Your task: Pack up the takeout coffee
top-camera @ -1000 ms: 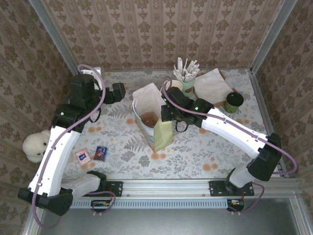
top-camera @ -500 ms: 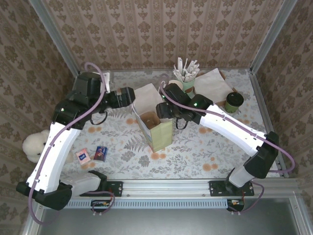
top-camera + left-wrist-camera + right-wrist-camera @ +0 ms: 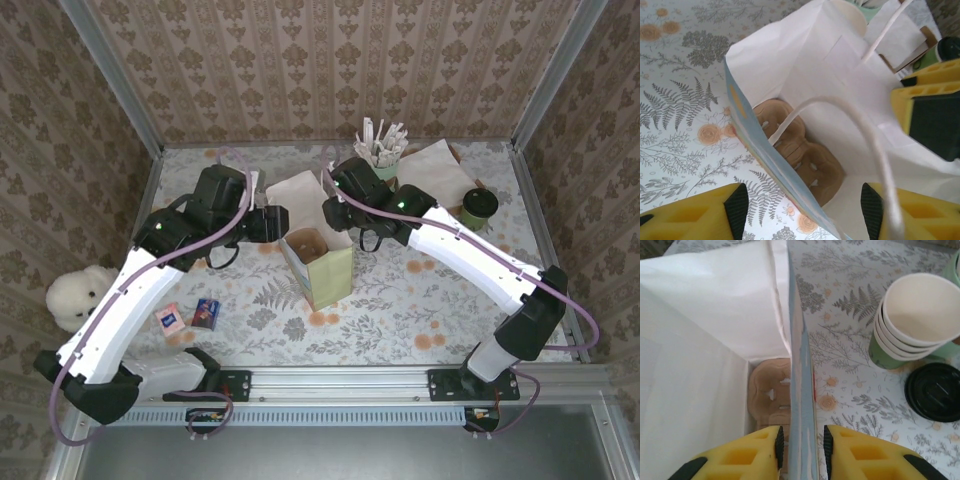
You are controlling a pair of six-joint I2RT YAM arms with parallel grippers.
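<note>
**Paper bag**: is standing upright with its mouth open at the middle of the flowered surface, between the two arms. It is white inside and pale green and blue outside. A white loop handle is arching across the mouth.

**Carrier tray**: brown moulded pulp. It is lying flat on the bottom of the bag with its cup wells facing up.

**Paper cups**: cream inside and nested in a short stack, the lowest one showing green. They are standing on the surface outside the bag, near its outer wall.

**Left hand**: is hovering at the bag's mouth from the left side. Its yellow fingers are standing wide apart and gripping nothing, with the bag's near wall and the handle running between them.

**Right hand**: is reaching down over the bag wall on its own side, one finger inside the bag and one outside. Its pads are sitting slightly apart, with the wall's top edge passing between them and a slim gap showing on either side.

**Other items**
- A green cup of white sticks, a napkin stack and a dark cup with a black lid are standing at the back right.
- A pink packet and a dark blue packet are lying side by side at the front left.
- A white plush toy is lying beyond the surface's left edge.
</note>
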